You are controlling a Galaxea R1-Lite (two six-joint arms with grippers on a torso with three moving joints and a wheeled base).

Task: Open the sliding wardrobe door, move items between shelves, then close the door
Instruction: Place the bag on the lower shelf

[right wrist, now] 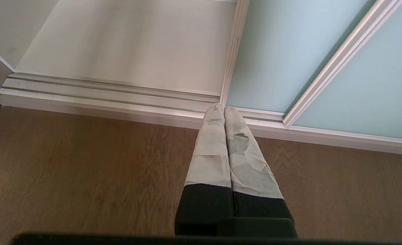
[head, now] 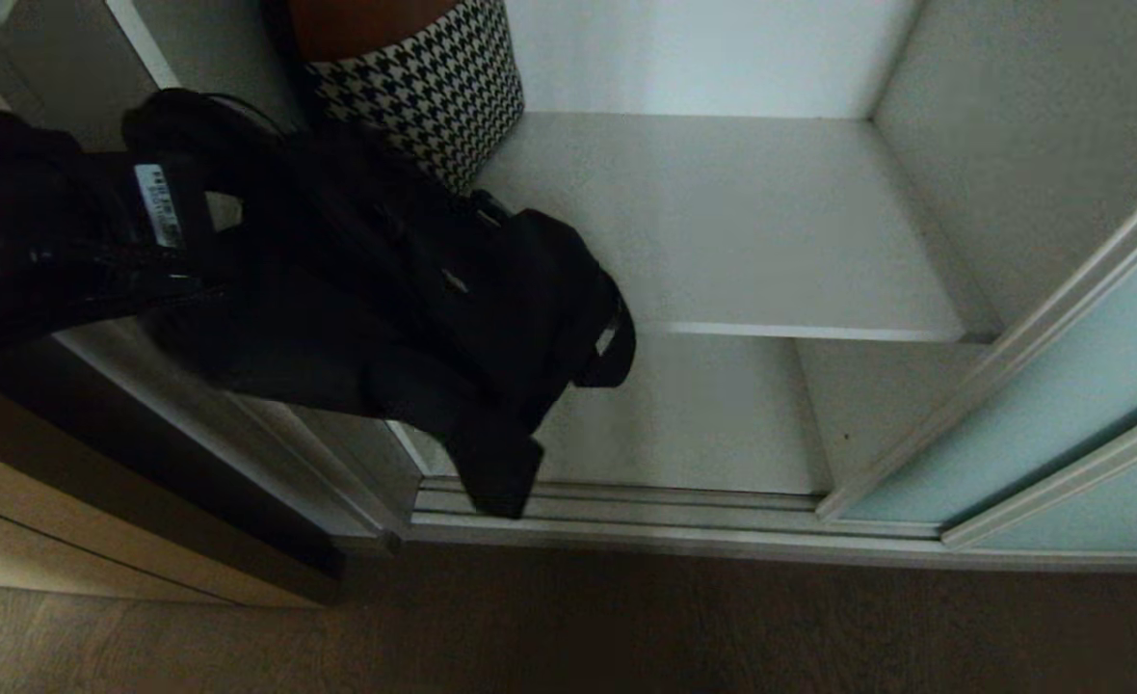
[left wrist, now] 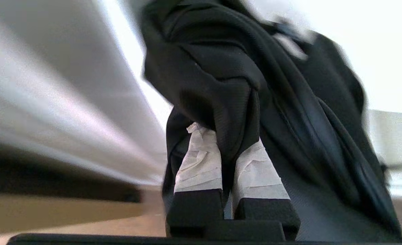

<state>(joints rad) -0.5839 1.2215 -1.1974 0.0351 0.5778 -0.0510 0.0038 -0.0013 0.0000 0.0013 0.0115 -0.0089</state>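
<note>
Gripping black bag [left wrist: 289, 112], left claw [left wrist: 226, 146]

Matte black cloth bag [head: 414, 318], frosted glass door [head: 1041, 405] w/ metal frame.

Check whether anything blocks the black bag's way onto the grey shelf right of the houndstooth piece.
Nothing visible does. The left gripper holds the black bag in front of the open wardrobe; the sliding door is pushed right, and the shelf beside the houndstooth piece is bare.
</note>
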